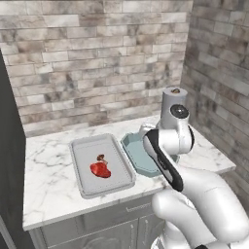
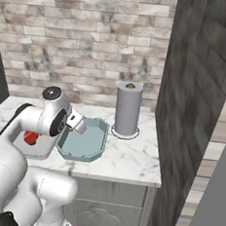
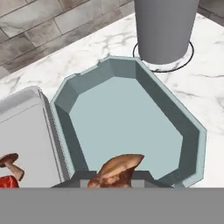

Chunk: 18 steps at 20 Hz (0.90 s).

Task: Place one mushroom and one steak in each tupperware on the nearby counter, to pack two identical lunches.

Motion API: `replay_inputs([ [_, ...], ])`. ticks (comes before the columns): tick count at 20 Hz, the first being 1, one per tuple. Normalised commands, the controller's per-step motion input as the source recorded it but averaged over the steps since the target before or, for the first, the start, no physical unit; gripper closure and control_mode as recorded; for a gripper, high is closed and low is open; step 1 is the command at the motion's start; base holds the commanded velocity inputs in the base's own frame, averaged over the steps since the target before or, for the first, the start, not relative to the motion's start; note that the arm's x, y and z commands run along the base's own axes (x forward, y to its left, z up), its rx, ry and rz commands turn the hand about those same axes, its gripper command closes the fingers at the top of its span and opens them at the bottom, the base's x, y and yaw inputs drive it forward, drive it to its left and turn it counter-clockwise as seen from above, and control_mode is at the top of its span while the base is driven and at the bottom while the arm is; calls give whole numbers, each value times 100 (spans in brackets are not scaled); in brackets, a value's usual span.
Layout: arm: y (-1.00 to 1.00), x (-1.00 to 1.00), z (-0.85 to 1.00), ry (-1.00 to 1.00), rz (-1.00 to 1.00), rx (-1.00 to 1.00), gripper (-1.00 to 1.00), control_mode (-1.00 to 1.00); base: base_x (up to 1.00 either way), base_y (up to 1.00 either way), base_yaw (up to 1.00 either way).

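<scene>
We see our gripper (image 3: 114, 181) hanging over the near edge of the teal tub (image 3: 131, 122), its jaws drawn in close on a brown-capped mushroom (image 3: 117, 168) that sits between the tips. The tub is bare inside and lies on the marble counter (image 1: 44, 160), touching or almost touching the grey tray (image 1: 80, 168) to its left. In that tray lie a bright red steak (image 1: 100, 169) and, just beside it, a second mushroom (image 1: 101, 157); from the hand camera this one (image 3: 9, 161) shows at the left edge with a sliver of the steak under it. A grey paper-towel roll (image 2: 128, 109) stands upright on its round base near the far corner of the tub, close to the side wall
</scene>
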Motion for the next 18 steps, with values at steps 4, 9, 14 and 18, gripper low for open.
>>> replay_inputs([
  [4,-32,48,-8,18,0,-6,100,-100,0,0,0],
  [9,-20,46,-10,19,0,-3,100,-100,0,0,0],
  [14,0,32,-44,6,0,-5,100,-100,0,0,0],
  [18,0,5,-68,0,0,-8,100,-100,0,0,0],
])
